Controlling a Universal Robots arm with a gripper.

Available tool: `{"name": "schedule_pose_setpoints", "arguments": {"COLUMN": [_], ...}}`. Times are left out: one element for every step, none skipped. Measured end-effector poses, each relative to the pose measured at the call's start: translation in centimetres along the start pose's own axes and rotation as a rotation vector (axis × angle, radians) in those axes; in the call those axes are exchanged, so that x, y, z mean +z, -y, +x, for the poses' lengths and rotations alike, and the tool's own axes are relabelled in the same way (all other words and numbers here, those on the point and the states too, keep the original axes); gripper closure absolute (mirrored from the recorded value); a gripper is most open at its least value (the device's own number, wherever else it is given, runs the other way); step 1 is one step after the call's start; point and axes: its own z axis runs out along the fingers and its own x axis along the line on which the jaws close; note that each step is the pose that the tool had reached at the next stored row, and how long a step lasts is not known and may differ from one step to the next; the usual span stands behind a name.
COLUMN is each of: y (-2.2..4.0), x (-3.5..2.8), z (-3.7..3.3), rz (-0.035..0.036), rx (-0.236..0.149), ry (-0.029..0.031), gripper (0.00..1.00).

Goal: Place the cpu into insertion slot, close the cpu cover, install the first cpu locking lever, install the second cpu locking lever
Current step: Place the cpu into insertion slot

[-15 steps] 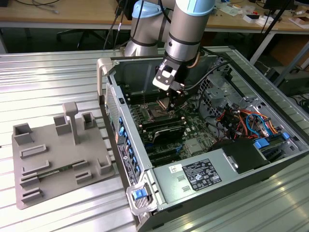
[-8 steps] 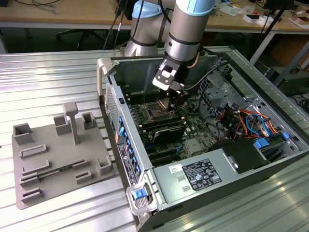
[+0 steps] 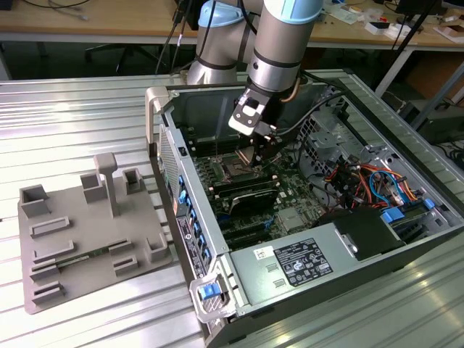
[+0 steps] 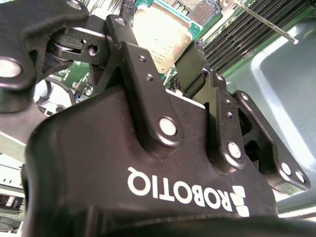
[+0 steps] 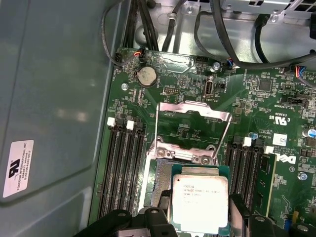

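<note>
Ribbed metal bench [image 3: 87, 109] carrying one open computer case [image 3: 190, 217]. Inside it, the gripper [image 3: 262, 156] hovers, its two fingers [image 5: 157, 219] narrow and clamping the one cpu [image 5: 200, 202] by opposite edges. The single insertion slot [image 3: 235, 169] lies at 8 o'clock of the gripper in the exterior view. Seating looks unfinished, the one cpu cover [image 5: 193, 109] stands open, and neither lever step is done.

The grey and blue robot arm [image 3: 284, 43] reaches down. Its black gripper [image 3: 262, 156] points down, its two fingers [image 5: 239, 217] squeezing the flat silver-grey square cpu [image 5: 200, 202] from both sides.
</note>
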Motion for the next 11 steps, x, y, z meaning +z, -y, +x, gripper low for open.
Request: {"name": "schedule_pose_setpoints", "arguments": {"y": [0.0, 0.0, 0.0, 0.0, 0.0, 0.0, 0.0, 0.0, 0.0, 0.0, 0.0], "x": [0.0, 0.0, 0.0, 0.0, 0.0, 0.0, 0.0, 0.0, 0.0, 0.0, 0.0], "z": [0.0, 0.0, 0.0, 0.0, 0.0, 0.0, 0.0, 0.0, 0.0, 0.0, 0.0], "rz": [0.0001, 0.0001, 0.0001, 0.0001, 0.0002, 0.0002, 0.0003, 0.0004, 0.0004, 0.0005, 0.0005], "rx": [0.001, 0.003, 0.004, 0.005, 0.006, 0.007, 0.008, 0.009, 0.01, 0.011, 0.012], "ry": [0.0, 0.0001, 0.0001, 0.0002, 0.0002, 0.0002, 0.0003, 0.0004, 0.0004, 0.0004, 0.0005], "gripper": [0.45, 0.45, 0.45, 0.45, 0.45, 0.45, 0.45, 0.45, 0.45, 0.45, 0.45]}}
